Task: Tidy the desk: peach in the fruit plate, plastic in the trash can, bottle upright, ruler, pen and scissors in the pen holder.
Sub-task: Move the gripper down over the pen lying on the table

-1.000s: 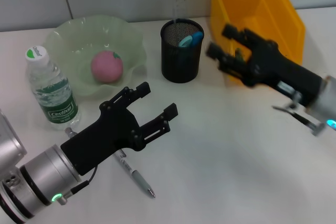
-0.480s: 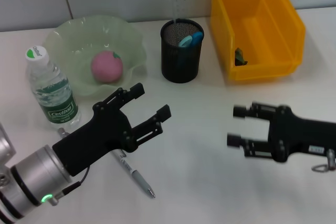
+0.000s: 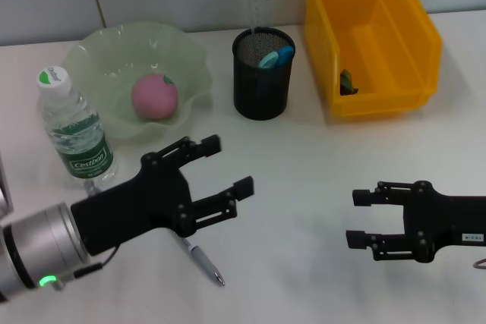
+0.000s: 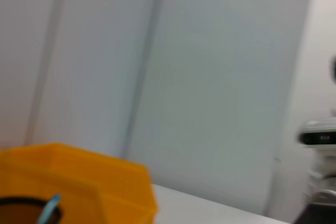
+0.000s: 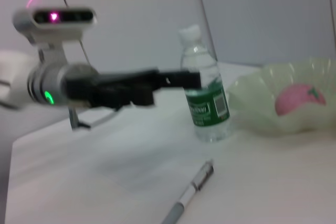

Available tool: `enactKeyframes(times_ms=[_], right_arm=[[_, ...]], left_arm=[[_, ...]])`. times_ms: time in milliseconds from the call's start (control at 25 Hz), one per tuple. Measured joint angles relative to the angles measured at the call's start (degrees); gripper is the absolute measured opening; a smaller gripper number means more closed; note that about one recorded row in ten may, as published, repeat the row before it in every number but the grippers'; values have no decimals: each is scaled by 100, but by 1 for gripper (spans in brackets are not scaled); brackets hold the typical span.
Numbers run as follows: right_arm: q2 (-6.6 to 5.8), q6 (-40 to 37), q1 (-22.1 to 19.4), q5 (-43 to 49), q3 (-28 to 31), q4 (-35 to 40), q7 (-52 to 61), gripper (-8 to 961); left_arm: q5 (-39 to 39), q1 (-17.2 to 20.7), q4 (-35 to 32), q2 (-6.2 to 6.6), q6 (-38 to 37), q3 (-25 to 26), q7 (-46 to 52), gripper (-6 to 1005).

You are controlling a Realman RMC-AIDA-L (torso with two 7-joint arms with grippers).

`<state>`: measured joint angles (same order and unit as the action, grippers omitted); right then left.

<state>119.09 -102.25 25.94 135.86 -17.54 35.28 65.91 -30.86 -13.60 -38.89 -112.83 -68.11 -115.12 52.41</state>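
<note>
My left gripper [image 3: 220, 166], fingers spread, hovers right over the pen [image 3: 199, 259], which runs near-right to far-left.

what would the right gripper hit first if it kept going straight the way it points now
Probably the left gripper: the right gripper, jaws open, points across the desk toward it. Depth is unclear; it may pass over the pen.

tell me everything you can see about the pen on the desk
The pen is slim, with a silvery-grey barrel, a dark band and a darker clip end. It lies flat on the white desk, near the upright water bottle, its tip pointing toward the robot. The open left gripper hovers over its clip end, hiding it in the head view; contact isn't visible.
</note>
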Motion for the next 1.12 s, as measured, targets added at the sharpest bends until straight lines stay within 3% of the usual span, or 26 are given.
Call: enactKeyframes(times_ms=[40, 80, 120, 160, 240, 280, 320, 360, 400, 440, 480, 600, 680, 880, 1120], right_arm=[[0, 2, 0, 45, -11, 50, 81, 741], [0, 5, 10, 129, -28, 134, 261, 741], [0, 5, 10, 129, -28, 134, 261, 741], [-2, 3, 23, 154, -33, 167, 328, 741], [-5, -14, 47, 179, -48, 239, 476, 741], [-11, -24, 79, 187, -54, 295, 618, 741], [-11, -24, 79, 187, -54, 295, 618, 741], [-28, -53, 126, 188, -55, 326, 763, 740], [-28, -53, 126, 188, -55, 326, 763, 740], [-38, -79, 153, 189, -58, 336, 825, 740], [-55, -150, 220, 190, -95, 361, 973, 740], [-68, -182, 285, 191, -218, 390, 1131, 740], [-105, -189, 376, 193, -455, 406, 1403, 740], [-144, -166, 480, 201, -615, 431, 1686, 740], [-189, -116, 537, 201, -621, 449, 1882, 741]], left_arm=[[-477, -3, -206, 35, -51, 241, 253, 804], [-1933, -30, -1060, 124, -192, 965, 1112, 804], [-1933, -30, -1060, 124, -192, 965, 1112, 804], [-2483, -54, -1390, 133, -273, 1221, 1433, 803], [-2483, -54, -1390, 133, -273, 1221, 1433, 803], [-3172, -93, -1830, 129, -383, 1564, 1806, 803], [-3172, -93, -1830, 129, -383, 1564, 1806, 803], [-4754, -254, -2803, 11, -843, 2334, 2659, 803], [-5341, -377, -3184, -86, -1145, 2678, 2991, 803], [-5341, -377, -3184, -86, -1145, 2678, 2991, 803], [-6431, -695, -3837, -310, -1873, 3294, 3522, 803], [-7212, -1024, -4293, -494, -2428, 3652, 3834, 803], [-7894, -1370, -4608, -555, -2767, 3704, 4084, 803], [-8559, -1802, -4767, -552, -3036, 3548, 4086, 803], [-9500, -2029, -4998, -558, -3017, 2937, 3723, 803]])
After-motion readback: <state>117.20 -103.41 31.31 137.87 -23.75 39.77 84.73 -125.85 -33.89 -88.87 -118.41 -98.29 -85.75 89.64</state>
